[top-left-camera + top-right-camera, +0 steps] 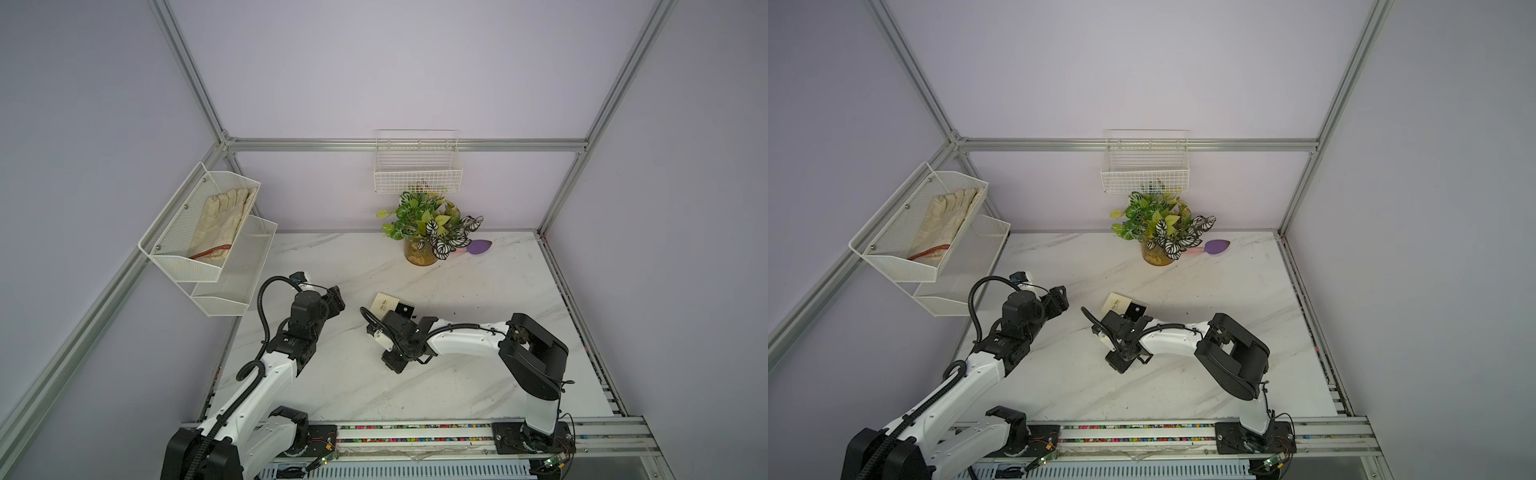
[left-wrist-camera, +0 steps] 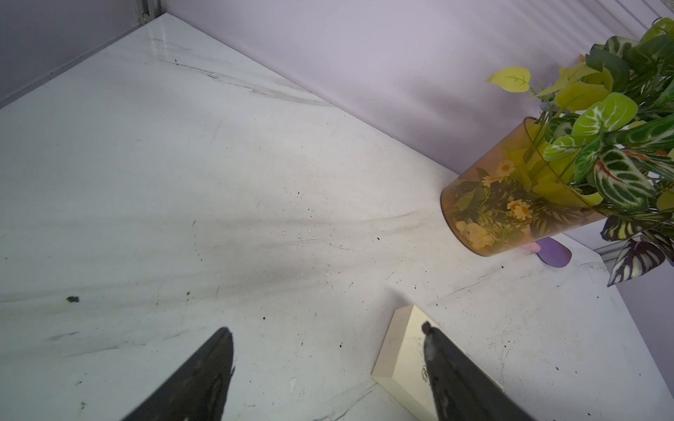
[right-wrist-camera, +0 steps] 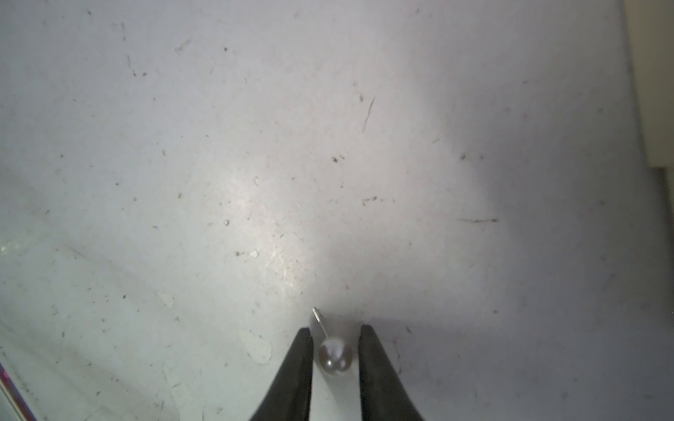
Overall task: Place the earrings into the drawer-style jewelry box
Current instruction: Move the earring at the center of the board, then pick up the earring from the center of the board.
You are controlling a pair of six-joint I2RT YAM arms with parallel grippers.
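— Where is the earring seen?
— It is seen lying on the table, near the box, whose black drawer is pulled out.
— Is it grasped?
— No. It is flanked by the fingers of the right claw, but a thin gap is seen on each side; the claw is released.
— And the left claw?
— It is spread wide, with nothing grasped, beside the closed end of the box, not touching it. A potted plant is placed well behind the box.
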